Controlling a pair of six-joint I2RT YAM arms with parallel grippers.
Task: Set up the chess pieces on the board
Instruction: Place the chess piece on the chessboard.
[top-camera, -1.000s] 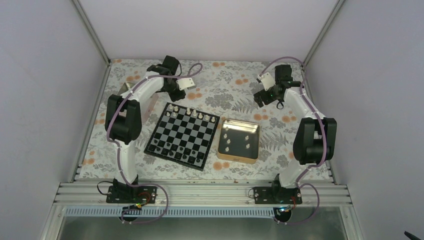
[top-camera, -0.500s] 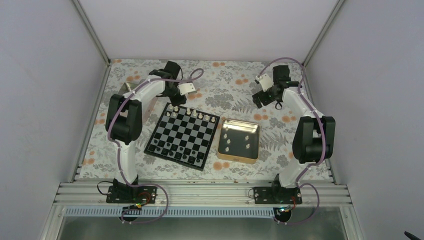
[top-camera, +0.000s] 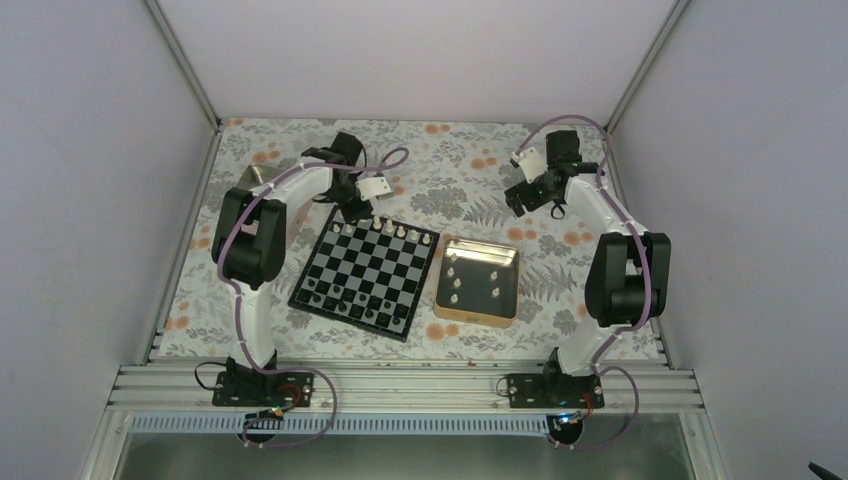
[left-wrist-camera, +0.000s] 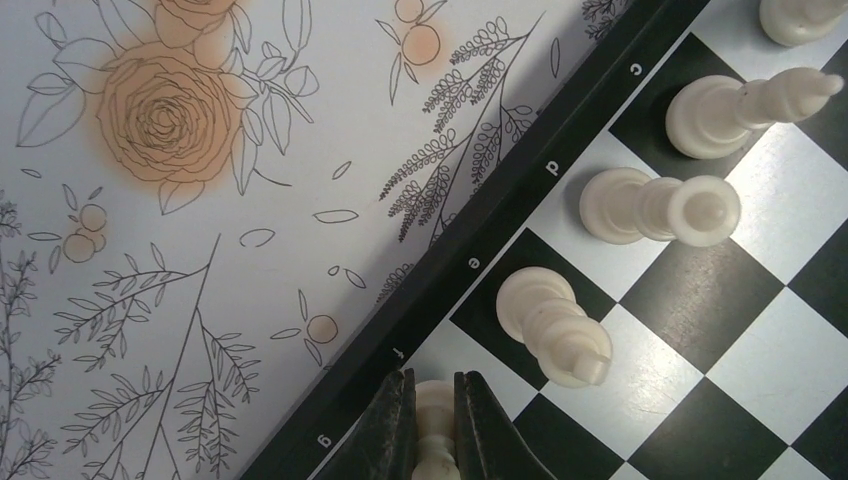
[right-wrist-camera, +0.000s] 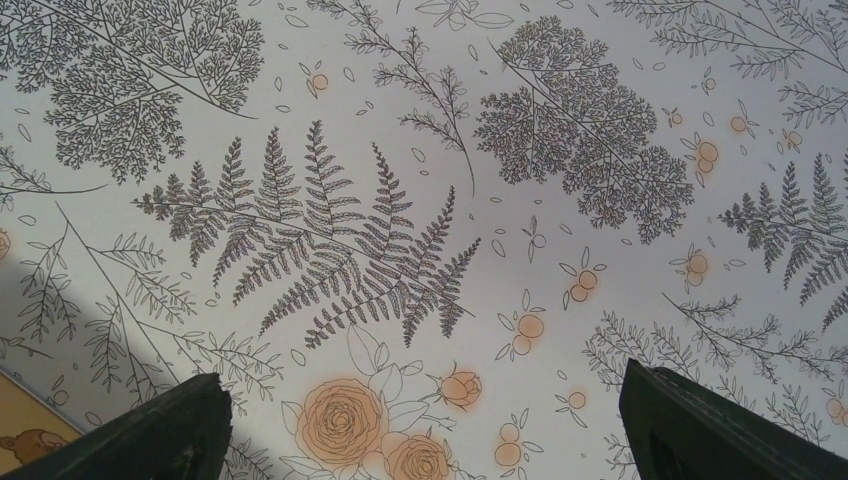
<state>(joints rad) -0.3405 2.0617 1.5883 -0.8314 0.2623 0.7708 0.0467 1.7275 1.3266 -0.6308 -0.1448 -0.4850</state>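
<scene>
One flower-printed table (top-camera: 470, 180) carries one board (top-camera: 365, 270) and, just beside it on the right, one gold tin (top-camera: 476, 317). Over the last second my left arm has come down at the far edge of the board. The left claw (left-wrist-camera: 433, 395) now hangs over the far edge row by the letters f and g, clamped on one cream piece (left-wrist-camera: 436, 445), so I judge a placement is nearly done. The right claw (right-wrist-camera: 422, 380) stays parked, fingers wide apart, over the cloth. I count four chess pieces (left-wrist-camera: 660, 205) standing near the held one, and about six waiting in the tin.
</scene>
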